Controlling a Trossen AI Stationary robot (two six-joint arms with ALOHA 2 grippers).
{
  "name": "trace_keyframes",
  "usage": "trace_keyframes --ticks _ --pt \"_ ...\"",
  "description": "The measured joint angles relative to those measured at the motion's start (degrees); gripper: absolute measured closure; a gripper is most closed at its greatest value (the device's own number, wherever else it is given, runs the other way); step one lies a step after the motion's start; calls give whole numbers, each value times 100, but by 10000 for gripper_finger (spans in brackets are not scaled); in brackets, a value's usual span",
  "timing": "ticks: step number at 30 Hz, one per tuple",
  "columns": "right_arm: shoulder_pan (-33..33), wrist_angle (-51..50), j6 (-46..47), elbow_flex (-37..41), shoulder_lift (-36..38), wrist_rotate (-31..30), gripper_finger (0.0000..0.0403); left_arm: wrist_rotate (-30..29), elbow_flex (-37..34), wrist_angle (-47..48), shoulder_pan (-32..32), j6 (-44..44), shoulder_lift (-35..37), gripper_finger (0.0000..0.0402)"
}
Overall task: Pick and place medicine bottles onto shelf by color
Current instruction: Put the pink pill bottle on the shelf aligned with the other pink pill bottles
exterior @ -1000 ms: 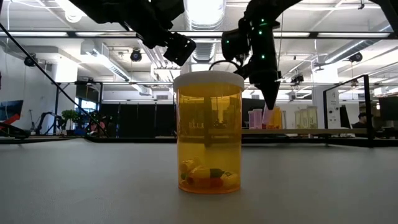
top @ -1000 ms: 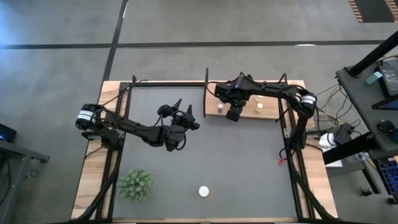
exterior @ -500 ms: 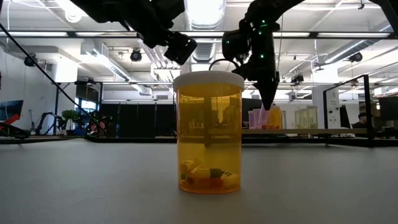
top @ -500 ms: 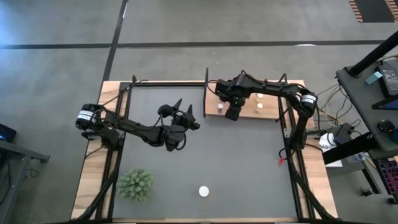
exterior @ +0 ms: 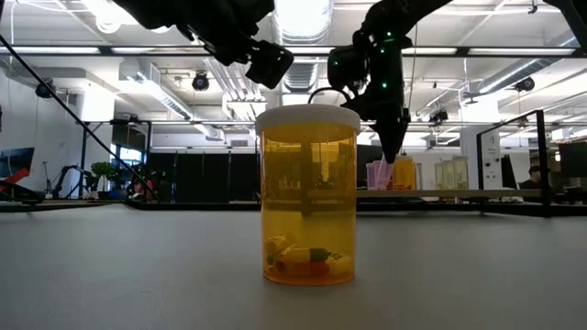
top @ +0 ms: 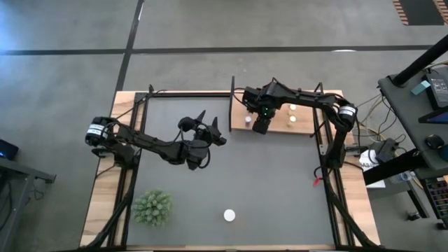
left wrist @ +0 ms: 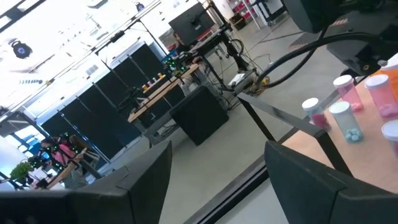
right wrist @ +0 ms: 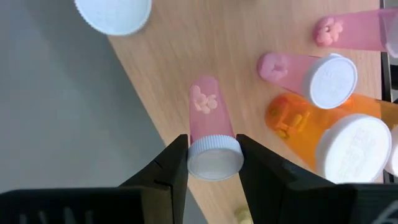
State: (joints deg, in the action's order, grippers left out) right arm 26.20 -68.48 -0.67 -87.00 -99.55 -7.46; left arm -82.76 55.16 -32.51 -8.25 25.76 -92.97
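My right gripper (right wrist: 213,149) hangs over the near left part of the shelf (top: 306,127), shut on a pink medicine bottle (right wrist: 205,109) with a white cap. The same bottle (exterior: 379,174) shows below the fingers in the low view. On the shelf stand more pink bottles (right wrist: 311,71) and an orange one (right wrist: 323,134). An orange bottle (exterior: 308,194), white cap up, stands on the dark mat near the front edge (top: 229,215). My left gripper (top: 213,133) waits open above the mat's middle, pointing level, nothing between its fingers (left wrist: 217,168). My right gripper pinches the pink bottle's white cap (right wrist: 214,163) between its two fingers, one on each side. The fingers come from above, pointing almost straight down. The bottle hangs upright below them, its bottom close over the shelf board; whether it touches the board, I cannot tell.
A spiky green plant (top: 152,208) stands at the mat's near left. Thin black posts (top: 232,87) rise at the shelf's corners. A white cap (right wrist: 115,12) shows near the shelf's edge. Wooden strips border the mat left and right.
My right gripper has tipped a little and shifted slightly toward the table's left along the shelf, taking the pink bottle with it, still upright in the hold.
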Motion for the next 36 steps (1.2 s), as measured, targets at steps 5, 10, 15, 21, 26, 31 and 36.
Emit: trace_keyframes --ticks 5,10,15,21,26,31,36 --pt "7 -20 -206 0 -1 2 291 0 -7 0 0 -2 0 162" --pt "9 -20 -241 0 -1 2 291 0 -7 2 0 -2 0 162" --pt "9 -12 -170 13 -1 18 291 0 -17 2 0 -2 0 162" --pt "9 23 -339 43 -1 17 291 1 -22 4 0 -1 0 162" --pt "5 34 -366 103 -1 17 291 0 -26 7 0 5 0 162" --pt "9 32 -196 114 -1 17 291 0 -42 9 0 7 0 162" --pt "9 28 -494 171 -1 17 291 0 -42 9 0 9 0 162"
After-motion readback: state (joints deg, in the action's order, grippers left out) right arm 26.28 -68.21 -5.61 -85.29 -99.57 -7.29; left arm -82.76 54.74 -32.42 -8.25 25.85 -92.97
